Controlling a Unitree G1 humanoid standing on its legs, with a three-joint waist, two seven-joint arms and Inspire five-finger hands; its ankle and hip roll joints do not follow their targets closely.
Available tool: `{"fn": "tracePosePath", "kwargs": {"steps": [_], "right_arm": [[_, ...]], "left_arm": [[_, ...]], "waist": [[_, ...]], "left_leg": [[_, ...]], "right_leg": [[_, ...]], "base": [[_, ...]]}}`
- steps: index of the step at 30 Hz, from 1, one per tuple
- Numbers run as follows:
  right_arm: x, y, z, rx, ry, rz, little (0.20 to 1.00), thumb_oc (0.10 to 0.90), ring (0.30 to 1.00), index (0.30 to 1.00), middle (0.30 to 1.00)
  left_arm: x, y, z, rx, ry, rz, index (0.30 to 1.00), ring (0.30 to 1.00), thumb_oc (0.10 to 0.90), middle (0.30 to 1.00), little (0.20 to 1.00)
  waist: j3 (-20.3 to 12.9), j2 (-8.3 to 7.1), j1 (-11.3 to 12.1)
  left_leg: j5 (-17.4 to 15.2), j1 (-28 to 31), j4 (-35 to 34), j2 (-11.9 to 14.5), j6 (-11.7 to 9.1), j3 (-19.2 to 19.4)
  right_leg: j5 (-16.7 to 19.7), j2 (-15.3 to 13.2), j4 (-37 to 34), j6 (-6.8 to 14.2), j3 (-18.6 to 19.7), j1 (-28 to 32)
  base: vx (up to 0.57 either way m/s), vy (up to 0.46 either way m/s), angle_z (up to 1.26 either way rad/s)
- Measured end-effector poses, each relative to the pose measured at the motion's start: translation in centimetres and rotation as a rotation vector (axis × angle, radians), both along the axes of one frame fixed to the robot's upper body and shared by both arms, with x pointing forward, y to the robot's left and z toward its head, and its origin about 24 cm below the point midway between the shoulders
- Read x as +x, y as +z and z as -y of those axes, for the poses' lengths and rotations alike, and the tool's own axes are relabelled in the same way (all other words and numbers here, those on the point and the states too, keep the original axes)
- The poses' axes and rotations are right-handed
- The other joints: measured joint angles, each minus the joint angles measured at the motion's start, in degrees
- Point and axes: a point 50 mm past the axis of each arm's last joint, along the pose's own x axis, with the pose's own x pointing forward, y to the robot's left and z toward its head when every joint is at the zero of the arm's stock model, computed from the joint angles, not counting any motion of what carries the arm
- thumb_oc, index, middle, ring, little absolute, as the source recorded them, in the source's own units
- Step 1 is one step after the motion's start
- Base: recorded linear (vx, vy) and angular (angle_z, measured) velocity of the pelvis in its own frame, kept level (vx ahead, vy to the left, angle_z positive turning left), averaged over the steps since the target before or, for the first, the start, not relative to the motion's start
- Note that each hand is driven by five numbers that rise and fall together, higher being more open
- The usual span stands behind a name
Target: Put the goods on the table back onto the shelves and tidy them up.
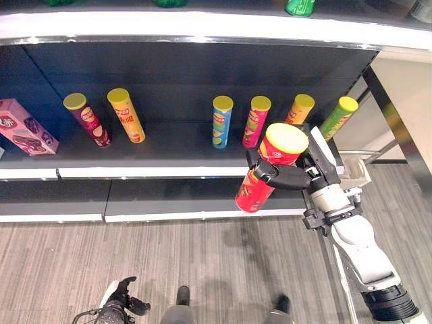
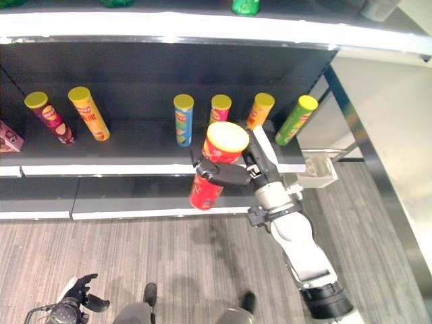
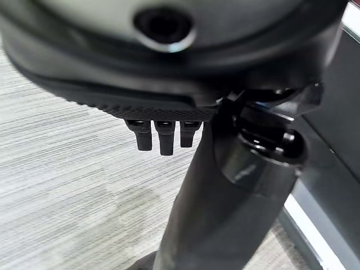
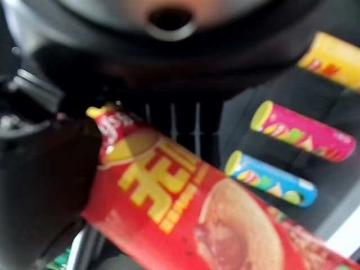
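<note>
Right hand (image 1: 287,174) clamped round red can (image 1: 270,169), before shelf (image 1: 169,145) of upright cans.

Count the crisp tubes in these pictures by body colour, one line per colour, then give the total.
Red: 1, held in the right robot hand as the red tube
Dark red: 1
Orange: 2
Blue: 1
Pink: 1
Green: 1
Total: 7 tubes
</note>
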Motion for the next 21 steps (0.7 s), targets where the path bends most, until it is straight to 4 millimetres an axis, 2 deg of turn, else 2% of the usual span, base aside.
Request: {"fn": "tracePosePath", "kwargs": {"steps": [1,2,3,5,7,8,9,12,14,15,16,17,18,19,20,21], "right_arm": [[0.4,-0.2,0.3,-0.036,-0.015,-0.009,0.300,0.400,0.300,0.300,0.300],[1.4,-0.6,-0.4,-0.117,0.007,-0.030,0.300,0.400,0.300,0.300,0.300],[1.7,-0.9,-0.8,-0.187,0.011,-0.037,0.300,0.400,0.300,0.300,0.300],[1.8,-1.5,-0.7,-0.223,-0.001,-0.056,0.300,0.400,0.300,0.300,0.300],[1.9,-1.5,-0.9,-0.223,-0.007,-0.049,0.300,0.400,0.300,0.300,0.300],[2.0,-1.6,-0.7,-0.206,-0.033,-0.051,0.300,0.400,0.300,0.300,0.300],[1.9,-1.8,-0.4,-0.216,-0.043,-0.059,0.300,0.400,0.300,0.300,0.300],[2.2,-1.3,-0.3,-0.235,-0.048,-0.045,0.300,0.400,0.300,0.300,0.300],[2.3,-1.1,-0.3,-0.232,-0.053,-0.032,0.300,0.400,0.300,0.300,0.300],[2.4,-1.3,-0.4,-0.232,-0.063,-0.030,0.300,0.400,0.300,0.300,0.300],[2.6,-1.6,-0.3,-0.229,-0.086,-0.033,0.300,0.400,0.300,0.300,0.300],[2.9,-1.7,-0.5,-0.220,-0.095,-0.038,0.300,0.400,0.300,0.300,0.300],[2.9,-2.0,-0.2,-0.218,-0.117,-0.054,0.300,0.400,0.300,0.300,0.300],[2.8,-2.4,0.3,-0.245,-0.135,-0.067,0.300,0.400,0.300,0.300,0.300],[2.8,-2.6,0.2,-0.217,-0.150,-0.067,0.300,0.400,0.300,0.300,0.300],[2.8,-2.5,0.0,-0.195,-0.156,-0.057,0.300,0.400,0.300,0.300,0.300]], "left_arm": [[0.2,-0.6,1.5,-0.039,0.006,0.006,0.900,0.900,0.800,0.900,0.900],[0.4,-0.7,2.2,-0.057,-0.002,0.005,0.900,0.900,0.800,0.900,0.900],[-0.3,-1.2,2.9,-0.078,0.001,-0.014,0.900,0.900,0.800,0.900,0.900],[-0.9,-1.7,4.0,-0.115,0.012,-0.032,0.900,0.900,0.800,0.900,0.900],[-1.7,-2.2,5.3,-0.181,0.074,-0.022,0.900,0.900,0.800,0.900,0.900],[-1.0,-1.8,5.2,-0.194,0.102,0.019,0.900,0.900,0.800,0.900,0.900],[-0.5,-1.5,5.3,-0.206,0.117,0.046,0.900,0.900,0.800,0.900,0.900],[-0.1,-1.5,5.8,-0.222,0.121,0.067,0.900,0.900,0.800,0.900,0.900],[-0.9,-1.8,5.7,-0.217,0.131,0.038,0.900,0.900,0.800,0.900,0.900],[-1.4,-2.0,5.4,-0.204,0.141,0.015,0.900,0.900,0.800,0.900,0.900],[-1.4,-2.0,4.9,-0.189,0.142,0.006,0.900,0.900,0.800,0.900,0.900],[-1.0,-1.9,4.5,-0.180,0.150,0.011,0.900,0.900,0.800,0.900,0.900],[-0.7,-1.9,4.4,-0.175,0.147,0.009,0.900,0.900,0.800,0.900,0.900],[-1.7,-2.3,5.1,-0.184,0.139,-0.018,0.900,0.900,0.800,0.900,0.900],[-2.1,-2.4,5.0,-0.180,0.139,-0.027,0.900,0.900,0.800,0.900,0.900],[-1.7,-2.2,4.5,-0.166,0.133,-0.020,0.900,0.900,0.800,0.900,0.900]], "waist": [[0.3,2.83,-1.7],[0.9,3.20,-1.4],[1.3,3.61,-0.1],[1.4,3.99,-0.1],[1.6,4.31,1.5],[2.1,3.81,1.2],[2.4,3.77,0.9],[2.9,5.33,2.5],[2.9,6.11,2.5],[3.1,5.63,3.1],[4.2,3.59,3.4],[5.1,2.40,3.9],[5.4,1.88,3.8],[4.4,4.76,3.3],[4.2,4.78,2.9],[3.9,3.06,3.2]], "left_leg": [[0.4,-0.7,0.3,1.6,-0.2,-3.6],[2.0,-1.0,-1.4,2.8,-1.3,-4.2],[3.7,-1.2,-3.1,3.5,-2.3,-4.2],[4.2,-1.0,-3.7,3.6,-2.3,-4.8],[4.7,-1.2,-3.6,3.3,-3.0,-4.7],[4.6,-3.7,0.7,2.2,-3.0,-4.8],[4.8,-5.3,3.2,1.1,-3.3,-4.4],[5.1,-5.6,3.3,1.4,-3.7,-2.1],[4.0,-5.2,1.3,1.8,-3.0,0.1],[4.3,-4.0,-1.2,1.6,-1.3,2.0],[2.1,-7.5,3.5,0.5,-1.0,1.8],[0.6,-9.5,5.0,0.9,-0.2,1.7],[1.5,-11.2,2.4,2.6,-1.7,1.3],[3.0,-11.4,-1.4,6.4,-2.5,1.2],[10.1,-10.4,-2.3,5.7,-3.2,2.1],[9.3,-10.2,-2.8,2.7,-2.0,3.0]], "right_leg": [[-2.7,3.7,0.4,0.2,2.8,0.7],[-0.4,8.4,0.6,-3.3,4.4,-0.2],[0.7,9.0,-1.3,-3.8,3.6,0.0],[2.2,9.1,-5.9,-3.9,1.3,2.9],[2.9,9.0,-8.1,-3.6,0.3,4.9],[2.3,7.9,-7.4,-3.3,-1.0,4.9],[1.9,6.9,-8.3,-3.4,-3.8,6.5],[1.4,6.2,-9.7,-4.2,-6.3,8.1],[1.3,6.1,-10.0,-4.2,-6.7,8.5],[1.9,5.3,-10.3,-4.0,-6.3,8.4],[3.2,3.5,-12.3,-4.8,-5.9,9.1],[3.1,2.6,-12.3,-4.7,-5.5,9.1],[2.7,2.0,-12.3,-3.6,-6.7,9.5],[1.9,2.6,-12.3,-1.5,-7.7,11.5],[1.6,1.3,-12.3,-0.5,-7.7,12.3],[1.4,-1.9,-11.8,-1.0,-7.2,11.2]], "base": [[0.05,0.011,0.93],[0.08,-0.090,0.59],[0.08,-0.087,0.43],[0.08,-0.094,0.38],[0.06,-0.096,0.31],[0.00,0.021,0.81],[0.03,0.057,1.00],[0.08,0.088,0.55],[0.20,0.180,0.10],[0.26,0.237,-0.03],[0.31,0.325,-0.16],[0.23,0.256,0.07],[0.25,0.388,0.06],[0.14,0.284,0.14],[0.19,0.381,-0.01],[0.14,0.265,-0.15]]}}
